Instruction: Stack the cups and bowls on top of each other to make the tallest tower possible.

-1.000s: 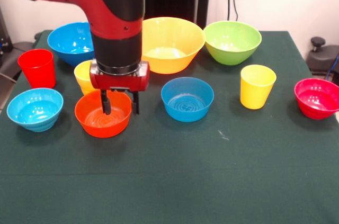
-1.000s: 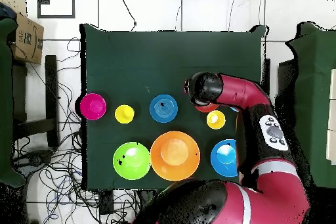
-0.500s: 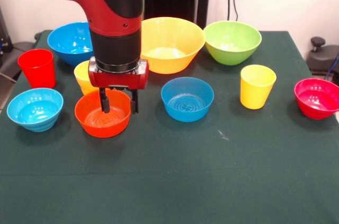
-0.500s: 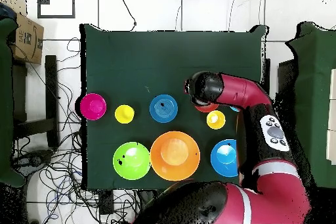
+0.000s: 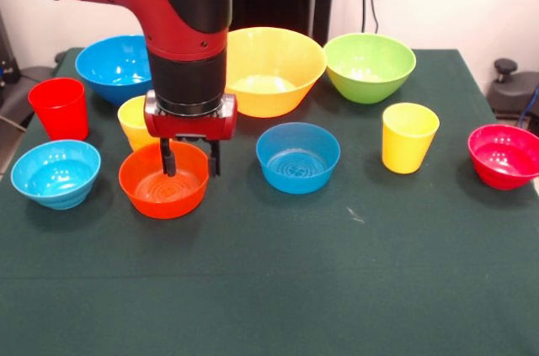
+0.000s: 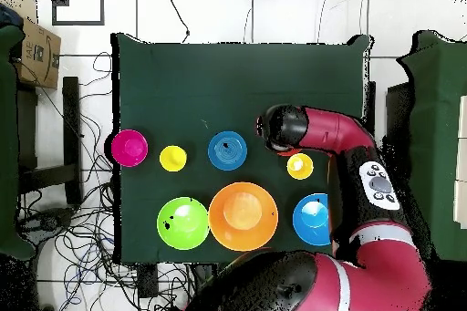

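The claw (image 5: 190,159) hangs straight down over the orange-red bowl (image 5: 163,181), its two dark fingers (image 5: 168,159) spread apart: one reaches down inside the bowl, the other stands by the bowl's far right rim, so the wall appears to lie between them. They are parted and not yet pinched on anything; straddling the rim this way looks like the setup for gripping the bowl by its wall, which is the only narrow edge such a wide, shallow dish offers. Nothing is stacked so far, and no tower stands: every piece sits separately on the green tabletop (image 5: 337,272). The orange-red bowl rests near the front left, just in front of a yellow-orange cup (image 5: 133,120) that it nearly touches, with the light-blue bowl (image 5: 56,172) beside it and the red cup (image 5: 60,108) further back on that side. The blue small bowl (image 5: 297,156) sits near the middle, the yellow cup (image 5: 409,136) and crimson bowl (image 5: 504,155) off to the right, well apart. Along the back stand the medium blue bowl (image 5: 114,66), the large yellow-orange bowl (image 5: 271,69) and the lime green bowl (image 5: 369,66). From overhead, the arm's wrist (image 6: 283,129) covers the orange-red bowl almost entirely. The large bowl seems the natural base for a stack.
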Tool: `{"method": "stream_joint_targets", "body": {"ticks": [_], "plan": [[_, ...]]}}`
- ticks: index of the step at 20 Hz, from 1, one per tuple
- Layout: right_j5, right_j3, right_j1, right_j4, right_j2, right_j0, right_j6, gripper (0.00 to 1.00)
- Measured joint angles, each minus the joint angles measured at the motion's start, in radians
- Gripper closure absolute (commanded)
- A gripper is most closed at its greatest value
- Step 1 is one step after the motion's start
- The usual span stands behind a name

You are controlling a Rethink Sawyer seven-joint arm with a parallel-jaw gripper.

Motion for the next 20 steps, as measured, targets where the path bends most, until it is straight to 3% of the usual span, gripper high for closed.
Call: {"method": "stream_joint_targets", "body": {"ticks": [20], "plan": [[-0.016,0.006,0.081,-0.092,-0.001,-0.028,0.000,0.00]]}}
